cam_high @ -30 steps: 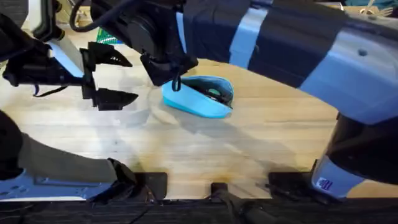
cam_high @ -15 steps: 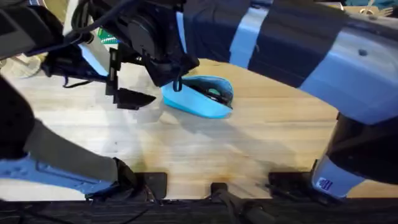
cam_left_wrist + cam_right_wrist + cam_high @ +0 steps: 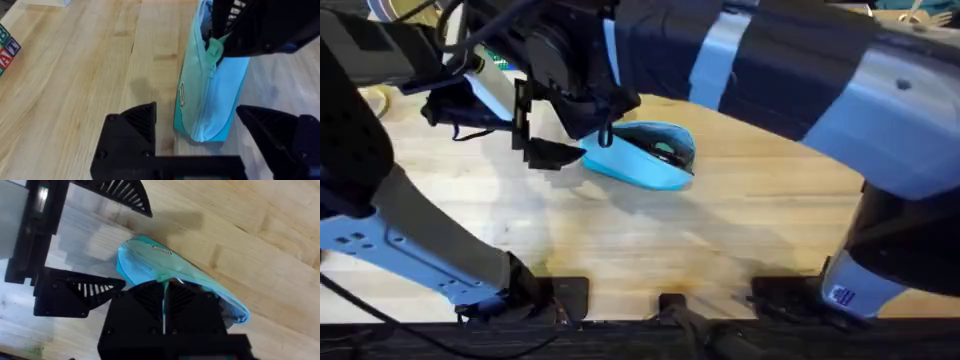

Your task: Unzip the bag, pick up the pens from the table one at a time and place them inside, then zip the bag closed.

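Observation:
The light-blue bag (image 3: pixel 638 160) lies on the table (image 3: pixel 720 240), its mouth gaping at the right end. My right gripper (image 3: pixel 605 130) reaches across from the right and is shut on the bag's green zipper pull (image 3: pixel 215 47), which shows pinched between the shut fingers (image 3: pixel 165 300). My left gripper (image 3: pixel 555 125) stands open at the bag's left end, one finger (image 3: pixel 132 130) on each side of the bag's end (image 3: pixel 210 95). The pens are out of view.
Lettered toy blocks (image 3: pixel 6 47) sit off to one side of the bag. A green item (image 3: pixel 492 60) lies at the table's back left. Bare wood stretches in front of the bag toward the arm bases.
My left gripper has moved right across the table, from well left of the bag to its left end, staying open. The right gripper and bag have not moved.

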